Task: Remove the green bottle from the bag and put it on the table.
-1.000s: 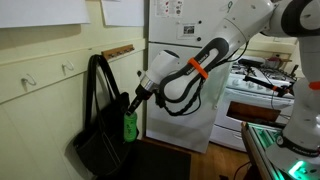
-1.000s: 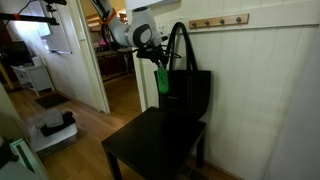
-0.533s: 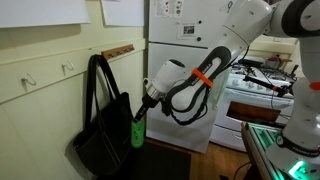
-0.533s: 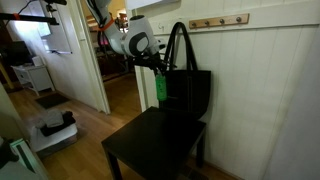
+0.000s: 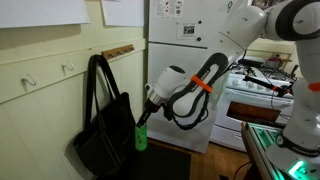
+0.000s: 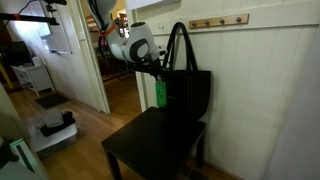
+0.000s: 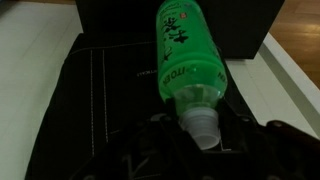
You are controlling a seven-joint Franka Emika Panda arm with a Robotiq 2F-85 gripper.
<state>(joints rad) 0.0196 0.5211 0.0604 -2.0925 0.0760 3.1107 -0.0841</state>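
Note:
The green bottle (image 5: pixel 140 137) hangs from my gripper (image 5: pixel 145 119), held by its pale top, just outside the black bag (image 5: pixel 100 135). In an exterior view the bottle (image 6: pixel 160 93) is beside the bag (image 6: pixel 188 92), above the dark table (image 6: pixel 150 148). In the wrist view the bottle (image 7: pixel 188 52) points away from me, and my gripper (image 7: pixel 202 138) is shut on its pale cap. The bag (image 7: pixel 105 95) lies to the left and the table (image 7: pixel 175 18) is beyond.
A white refrigerator (image 5: pixel 185 40) and a white stove (image 5: pixel 255 95) stand behind the arm. A wall with hooks (image 5: pixel 60 70) is behind the bag. An open doorway (image 6: pixel 60 60) and wooden floor (image 6: pixel 70 140) are beside the table.
My gripper has moved down and away from the bag's mouth with the bottle. The bottle now hangs lower, nearer the table top.

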